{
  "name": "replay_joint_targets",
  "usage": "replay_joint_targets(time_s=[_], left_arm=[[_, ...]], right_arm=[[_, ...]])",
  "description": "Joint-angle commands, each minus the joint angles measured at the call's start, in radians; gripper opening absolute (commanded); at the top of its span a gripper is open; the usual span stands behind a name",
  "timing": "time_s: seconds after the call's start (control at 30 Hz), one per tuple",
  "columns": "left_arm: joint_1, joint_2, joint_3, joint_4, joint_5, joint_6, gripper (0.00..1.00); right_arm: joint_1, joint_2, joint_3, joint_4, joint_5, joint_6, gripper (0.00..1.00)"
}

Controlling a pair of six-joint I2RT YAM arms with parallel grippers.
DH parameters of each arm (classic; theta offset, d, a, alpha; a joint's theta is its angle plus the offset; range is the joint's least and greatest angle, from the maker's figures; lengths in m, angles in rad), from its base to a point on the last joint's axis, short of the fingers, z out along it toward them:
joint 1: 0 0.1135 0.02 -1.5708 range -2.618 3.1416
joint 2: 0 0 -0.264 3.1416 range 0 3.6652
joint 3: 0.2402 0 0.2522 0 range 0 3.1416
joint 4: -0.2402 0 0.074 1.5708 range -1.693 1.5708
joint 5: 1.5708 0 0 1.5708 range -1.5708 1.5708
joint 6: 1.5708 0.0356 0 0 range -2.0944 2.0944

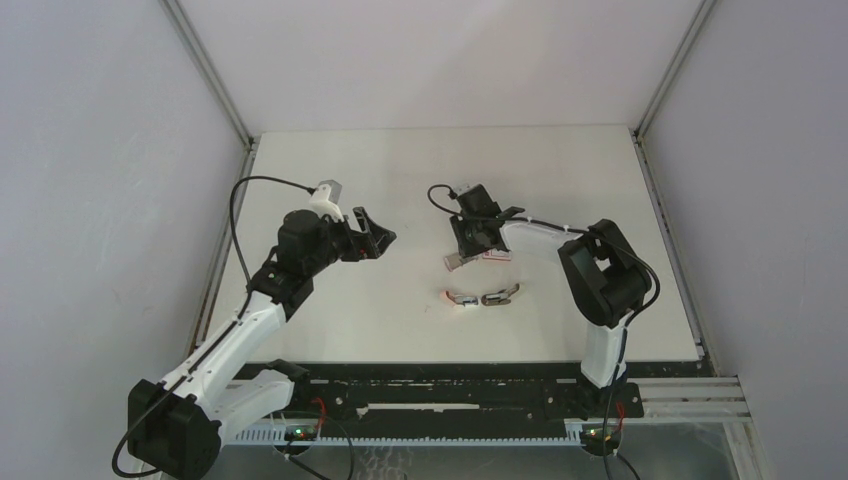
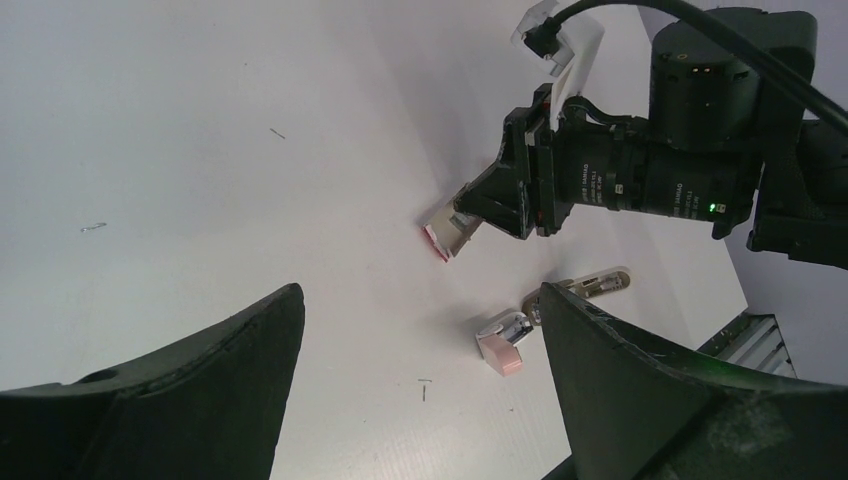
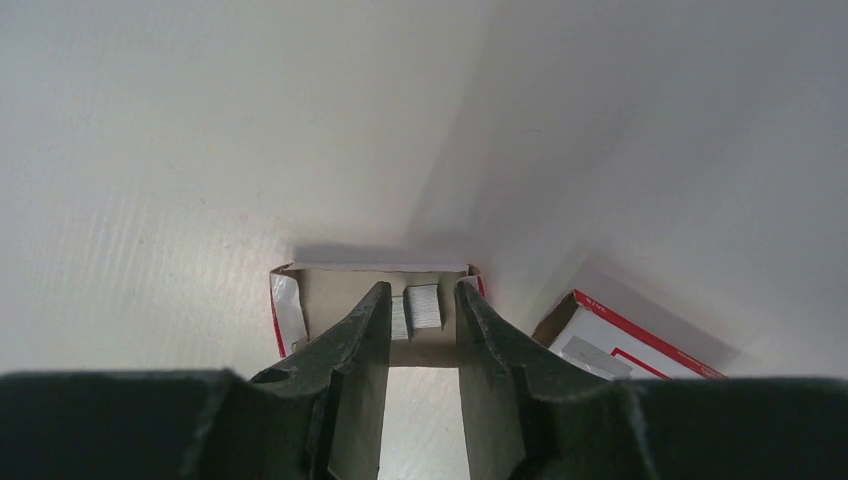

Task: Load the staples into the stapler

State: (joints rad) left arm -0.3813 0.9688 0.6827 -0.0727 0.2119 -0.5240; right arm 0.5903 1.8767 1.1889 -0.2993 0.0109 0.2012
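Right end effector (image 3: pixel 421 292) stands narrowly open, its tips lowered at the inner tray (image 3: pixel 330 292) with the staples (image 3: pixel 424 310) between them; whether they touch the strip I cannot tell. Its arm folds at a raised elbow, wrist pitched down. The white box (image 3: pixel 625 345) lies close on its right, and the surface (image 3: pixel 150 150) runs wide ahead. The stapler (image 1: pixel 459 298) lies behind it, toward the bases, beside a dark tool (image 1: pixel 500 296). Left end effector (image 2: pixel 420 295) hovers wide open, empty.
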Motion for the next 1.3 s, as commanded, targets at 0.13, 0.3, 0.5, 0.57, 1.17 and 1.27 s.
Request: replay_joint_targets(time_s=[0.13,0.3,0.5,0.57,1.17,1.27], left_arm=[[-0.004,-0.019,-0.024,0.011,-0.016,-0.010,0.91],[-0.002,-0.016,-0.025,0.011,-0.019,-0.008,0.91],[-0.002,-0.011,-0.026,0.011,-0.022,-0.008,0.91],[-0.001,-0.014,-0.027,0.011,-0.023,-0.009,0.91],[-0.002,-0.016,-0.031,0.010,-0.026,-0.005,0.91],[-0.001,-0.017,-0.031,0.008,-0.024,-0.005,0.91]], right_arm=[[0.024,0.028,0.040,-0.017,0.038,-0.031,0.28],[0.029,0.033,0.061,-0.015,0.043,-0.034,0.24],[0.031,0.024,0.064,-0.015,0.054,-0.036,0.14],[0.031,0.010,0.064,-0.017,0.058,-0.037,0.12],[0.038,-0.056,0.052,-0.002,0.005,-0.066,0.14],[0.040,-0.060,0.052,0.009,-0.026,-0.111,0.21]])
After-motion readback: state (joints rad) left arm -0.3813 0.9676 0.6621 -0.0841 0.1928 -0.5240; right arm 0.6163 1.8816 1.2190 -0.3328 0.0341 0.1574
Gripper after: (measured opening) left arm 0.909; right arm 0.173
